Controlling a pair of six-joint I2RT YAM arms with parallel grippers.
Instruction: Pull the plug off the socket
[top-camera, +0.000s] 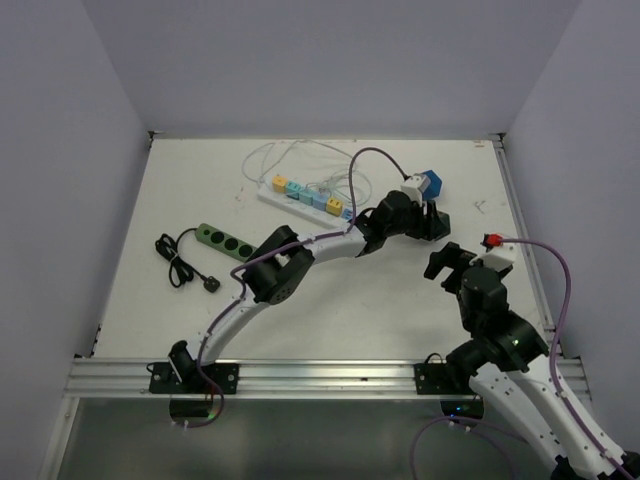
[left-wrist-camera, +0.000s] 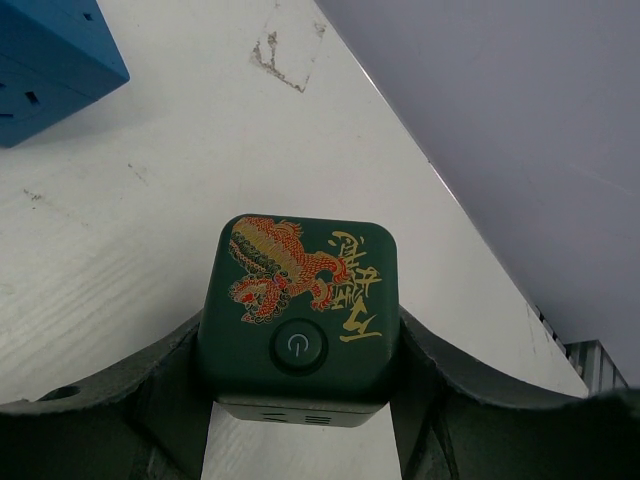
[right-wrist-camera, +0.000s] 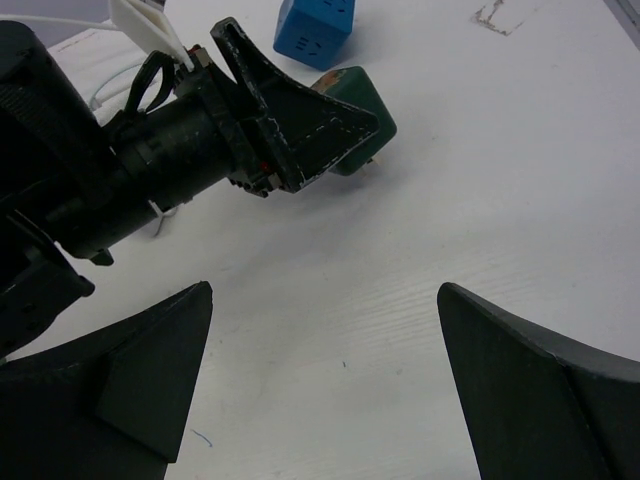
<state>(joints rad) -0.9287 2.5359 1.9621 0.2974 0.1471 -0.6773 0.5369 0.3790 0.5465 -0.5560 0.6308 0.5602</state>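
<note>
white wooden table (top-camera: 400, 300) keeps open surface toward its right edge. right gripper (right-wrist-camera: 325, 300) hangs spread wide above it. left gripper (top-camera: 432, 222) pinches the dark green dragon-printed cube socket (left-wrist-camera: 305, 290) centre-right in the overhead view, underside hidden. blue plastic cube (right-wrist-camera: 315, 30) sits near.

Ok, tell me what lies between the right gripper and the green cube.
Only bare white table, seen in the right wrist view; the left gripper clamps the green cube beyond it.

White table (top-camera: 350, 310) w/ pale lilac walls (top-camera: 330, 60) around
</note>
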